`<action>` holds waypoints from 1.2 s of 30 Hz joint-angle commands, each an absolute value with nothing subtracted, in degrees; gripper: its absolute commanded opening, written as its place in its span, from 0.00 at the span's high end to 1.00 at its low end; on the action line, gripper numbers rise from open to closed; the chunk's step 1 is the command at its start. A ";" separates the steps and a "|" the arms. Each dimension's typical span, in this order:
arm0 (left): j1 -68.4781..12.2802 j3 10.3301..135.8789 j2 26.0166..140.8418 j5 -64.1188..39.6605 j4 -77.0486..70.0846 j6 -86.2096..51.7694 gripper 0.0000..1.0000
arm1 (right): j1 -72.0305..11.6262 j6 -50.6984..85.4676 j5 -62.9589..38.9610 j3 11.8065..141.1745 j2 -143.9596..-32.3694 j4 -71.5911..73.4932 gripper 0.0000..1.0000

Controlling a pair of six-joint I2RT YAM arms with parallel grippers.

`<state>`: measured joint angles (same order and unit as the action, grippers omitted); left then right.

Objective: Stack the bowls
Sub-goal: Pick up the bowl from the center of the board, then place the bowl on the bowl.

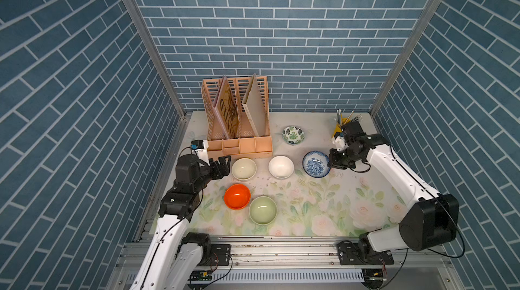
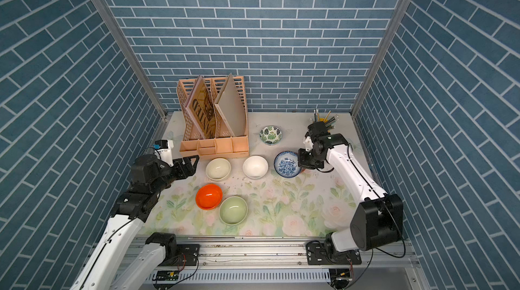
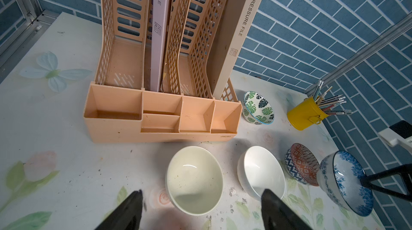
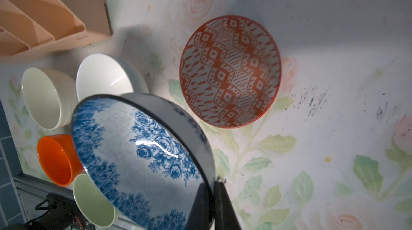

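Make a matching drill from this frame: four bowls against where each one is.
Things:
1. blue bowl
2. leaf bowl
3. cream bowl
4. orange bowl

Places:
A. next to the green bowl
B. pinched by its rim in the right claw
C. between the rack and the pencil cup
D. just ahead of the open left claw

Pairs: 1-B, 2-C, 3-D, 4-A
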<state>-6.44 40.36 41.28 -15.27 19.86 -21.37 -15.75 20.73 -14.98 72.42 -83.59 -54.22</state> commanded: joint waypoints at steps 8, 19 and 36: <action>-6.86 39.73 41.48 -14.77 20.48 -20.65 0.14 | -10.29 22.23 -19.83 73.76 -90.09 -46.87 1.00; -6.85 39.73 41.51 -14.83 20.48 -20.68 0.14 | -7.35 22.24 -20.43 73.17 -94.54 -43.83 1.00; -6.86 39.74 41.65 -14.68 20.48 -20.67 0.14 | -7.17 22.18 -19.98 72.98 -97.20 -43.49 1.00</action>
